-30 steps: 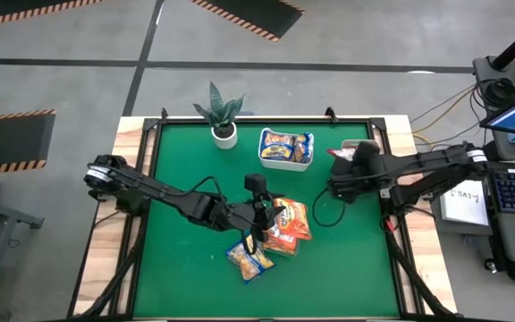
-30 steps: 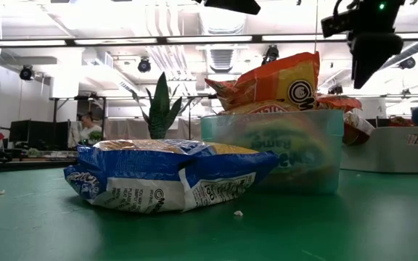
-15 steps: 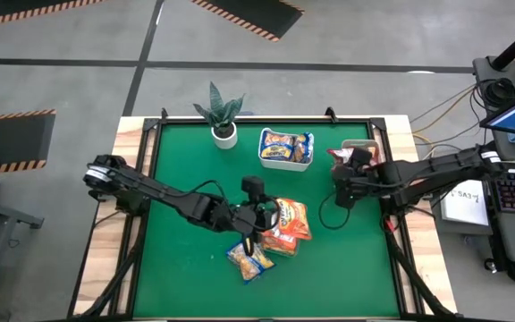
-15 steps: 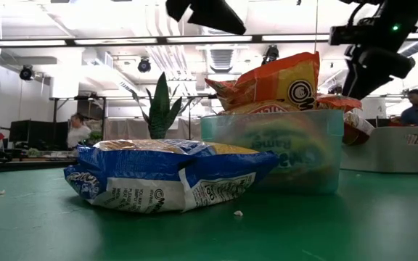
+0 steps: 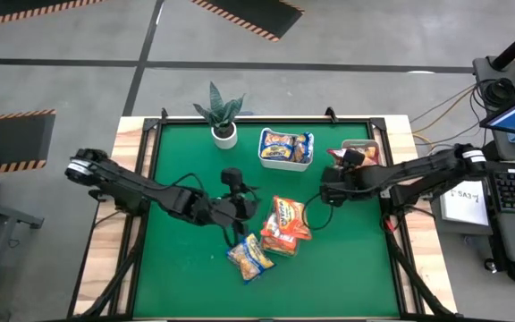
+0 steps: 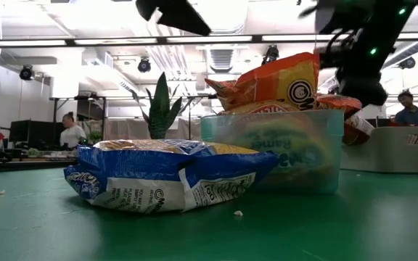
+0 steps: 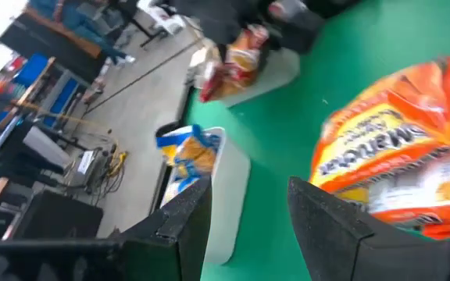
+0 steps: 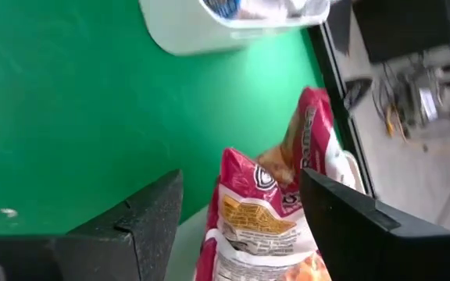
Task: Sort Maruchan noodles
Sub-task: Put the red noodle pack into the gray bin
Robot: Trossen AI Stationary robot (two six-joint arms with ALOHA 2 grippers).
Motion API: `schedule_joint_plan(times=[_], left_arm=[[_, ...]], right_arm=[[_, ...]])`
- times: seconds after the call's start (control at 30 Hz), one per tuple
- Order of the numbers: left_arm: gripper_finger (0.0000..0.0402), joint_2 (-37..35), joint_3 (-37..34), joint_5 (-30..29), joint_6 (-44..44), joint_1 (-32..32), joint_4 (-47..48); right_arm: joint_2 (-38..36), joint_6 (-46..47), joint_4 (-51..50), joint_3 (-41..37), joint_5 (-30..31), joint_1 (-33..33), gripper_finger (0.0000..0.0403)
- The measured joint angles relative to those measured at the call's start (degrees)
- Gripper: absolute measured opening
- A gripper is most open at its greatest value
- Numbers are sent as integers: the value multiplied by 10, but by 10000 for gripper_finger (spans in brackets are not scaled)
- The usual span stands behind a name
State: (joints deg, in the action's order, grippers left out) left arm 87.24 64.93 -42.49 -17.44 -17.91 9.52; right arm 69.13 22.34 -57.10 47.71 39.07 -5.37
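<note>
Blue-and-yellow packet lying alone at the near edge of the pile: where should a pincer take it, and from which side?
Probably from straight above, across its short width near the middle. The blue-and-yellow packet lies flat on the mat, skewed, with bare green on its outer sides; the orange packets crowd only its far corner. The low view shows it puffy, so the fingers must straddle the bulge.

Overhead camera is looking straight down on the whole table; low camera is sitting at tabletop level, close to the blue packet, which both are sharing.
</note>
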Motion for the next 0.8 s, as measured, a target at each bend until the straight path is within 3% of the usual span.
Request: schedule_joint_plan(times=[0.27, 0.63, 0.8], left_arm=[[152, -78, -72, -6, 6, 0, -82], [152, -94, -90, -6, 0, 0, -115], [152, -92, -90, -6, 0, 0, -115]], right_arm=[[73, 49, -36, 7, 1, 39, 220], [46, 127, -53, 17, 19, 62, 29], [-12, 278, -99, 25, 25, 75, 15]])
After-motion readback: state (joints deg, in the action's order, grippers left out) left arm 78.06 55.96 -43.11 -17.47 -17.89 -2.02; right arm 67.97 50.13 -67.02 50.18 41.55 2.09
